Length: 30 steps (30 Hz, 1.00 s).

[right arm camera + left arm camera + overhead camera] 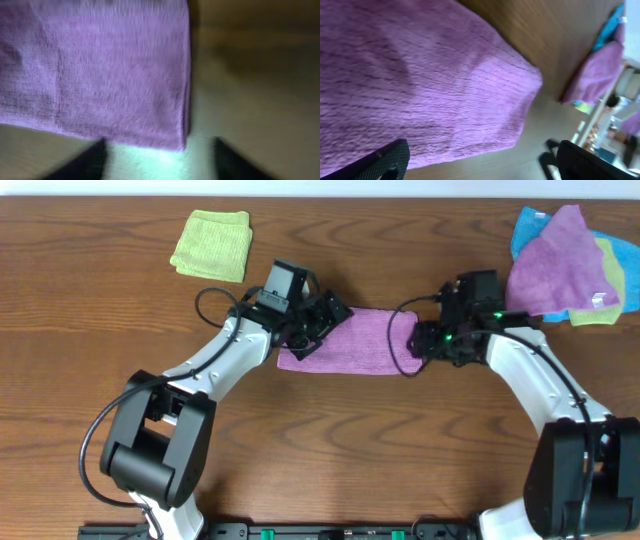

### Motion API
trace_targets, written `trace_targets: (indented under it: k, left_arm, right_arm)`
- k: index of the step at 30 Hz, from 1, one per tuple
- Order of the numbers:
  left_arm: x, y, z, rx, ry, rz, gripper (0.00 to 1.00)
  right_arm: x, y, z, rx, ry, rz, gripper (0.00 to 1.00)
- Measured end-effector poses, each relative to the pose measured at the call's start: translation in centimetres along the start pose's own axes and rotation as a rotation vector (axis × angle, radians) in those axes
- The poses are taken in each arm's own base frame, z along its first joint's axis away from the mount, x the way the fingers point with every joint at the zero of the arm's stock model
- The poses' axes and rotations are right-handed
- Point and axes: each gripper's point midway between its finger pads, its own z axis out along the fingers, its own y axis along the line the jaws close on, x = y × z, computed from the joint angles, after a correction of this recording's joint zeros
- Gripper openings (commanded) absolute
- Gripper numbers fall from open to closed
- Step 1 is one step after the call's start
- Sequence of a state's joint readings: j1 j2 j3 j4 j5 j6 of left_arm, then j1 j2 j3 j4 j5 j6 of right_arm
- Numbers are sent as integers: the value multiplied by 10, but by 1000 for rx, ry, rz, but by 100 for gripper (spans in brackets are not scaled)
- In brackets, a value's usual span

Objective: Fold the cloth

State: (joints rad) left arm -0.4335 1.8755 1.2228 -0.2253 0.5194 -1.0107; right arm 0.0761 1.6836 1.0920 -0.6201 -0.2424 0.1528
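A purple cloth [360,340] lies folded as a flat rectangle in the middle of the table. My left gripper [318,328] hovers over its left end, open and empty. In the left wrist view the cloth [420,85] fills the left and middle of the frame and the fingertips [480,162] straddle its edge. My right gripper [425,345] is over the cloth's right end, open and empty. In the right wrist view the cloth's corner [125,90] lies just beyond the spread fingertips [157,160].
A folded yellow-green cloth [212,245] lies at the back left. A heap of purple, blue and yellow cloths [570,265] sits at the back right, close to my right arm.
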Motion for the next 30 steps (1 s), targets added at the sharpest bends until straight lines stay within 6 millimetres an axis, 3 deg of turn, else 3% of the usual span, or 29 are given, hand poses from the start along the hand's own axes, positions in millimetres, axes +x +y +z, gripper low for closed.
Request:
trace_targets:
  k: [6, 13, 21, 26, 27, 28, 29, 30]
  left_arm:
    - [-6, 22, -1, -106, -55, 15, 95]
    - [-16, 29, -1, -150, -116, 43, 95]
    - [-16, 43, 7, -198, -118, 39, 95]
    - [-15, 61, 23, -241, -92, 20, 95]
    - [-16, 58, 22, -234, -96, 22, 95]
    - [-17, 58, 24, -234, -95, 22, 95]
    - [-17, 57, 24, -231, -94, 20, 95]
    - [-17, 57, 25, -232, -93, 20, 95]
  right_arm:
    - [-11, 4, 7, -61, -35, -76, 88]
    - [17, -3, 52, -95, 111, -58, 87]
    - [14, 0, 55, -114, 101, -60, 71]
    - [15, -1, 56, -114, 104, -61, 43]
    - [15, -1, 56, -115, 103, -58, 30]
    - [14, -1, 56, -114, 100, -60, 10]
    - [13, -1, 57, -115, 96, -62, 3]
    - [13, 0, 57, -115, 93, -57, 4]
